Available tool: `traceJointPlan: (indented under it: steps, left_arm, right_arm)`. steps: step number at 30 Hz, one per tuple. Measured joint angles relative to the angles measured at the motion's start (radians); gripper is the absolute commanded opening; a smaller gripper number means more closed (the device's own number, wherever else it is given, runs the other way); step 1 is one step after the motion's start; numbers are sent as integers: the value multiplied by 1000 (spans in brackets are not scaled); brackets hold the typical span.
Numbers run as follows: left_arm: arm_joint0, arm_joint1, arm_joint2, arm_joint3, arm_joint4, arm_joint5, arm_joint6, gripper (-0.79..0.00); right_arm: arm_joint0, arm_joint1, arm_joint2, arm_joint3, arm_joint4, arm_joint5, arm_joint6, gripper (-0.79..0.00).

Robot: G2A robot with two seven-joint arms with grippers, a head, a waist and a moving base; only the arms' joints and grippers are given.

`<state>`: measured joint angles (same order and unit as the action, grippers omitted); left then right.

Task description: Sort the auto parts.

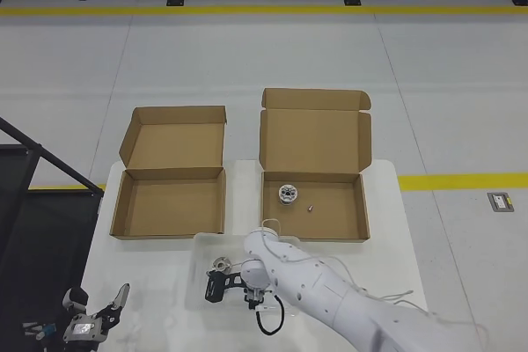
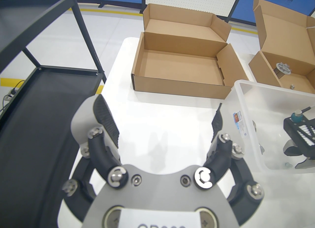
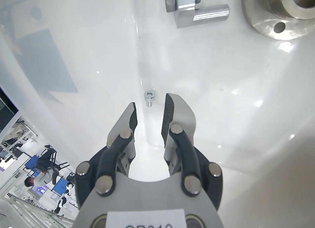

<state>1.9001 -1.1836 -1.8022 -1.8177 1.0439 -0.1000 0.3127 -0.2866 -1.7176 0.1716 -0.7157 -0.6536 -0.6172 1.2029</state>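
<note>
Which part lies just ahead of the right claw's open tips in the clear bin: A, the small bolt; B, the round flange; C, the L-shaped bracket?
A: the small bolt lies right off the tips of the right claw, while the L-shaped bracket and the round flange sit farther off in the clear bin.

Shell of the right arm (image 1: 334, 295): glossy white, rounded, with a thin black cable (image 1: 268, 324) looping off it near the wrist. Same build on left gripper (image 2: 160, 113) and right gripper (image 3: 150, 103). Brushed silver palm plate (image 2: 157, 189), white paper label (image 2: 158, 218) at the plate's rear edge, two socket screws (image 2: 136, 180) sunk in the plate's face. Black curved linkage bars (image 2: 101, 150) are fixed to the plate with silver pins (image 2: 117, 176); the left's carry C-clips. Beyond the plate, silver fingers (image 2: 82, 120) faced with black ribbed pads (image 2: 105, 118).
</note>
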Motion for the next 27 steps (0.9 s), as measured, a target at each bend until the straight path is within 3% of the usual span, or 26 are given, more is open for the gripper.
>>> traceJointPlan:
  steps: [20, 27]
  left_arm:
    - [0, 0, 0, 0, 0, 0, 0, 0]
    - [0, 0, 0, 0, 0, 0, 0, 0]
  right_arm:
    - [-6, -58, -2, 107, -40, -41, -41, -502]
    - [-2, -77, -2, 142, -57, -44, -44, -539]
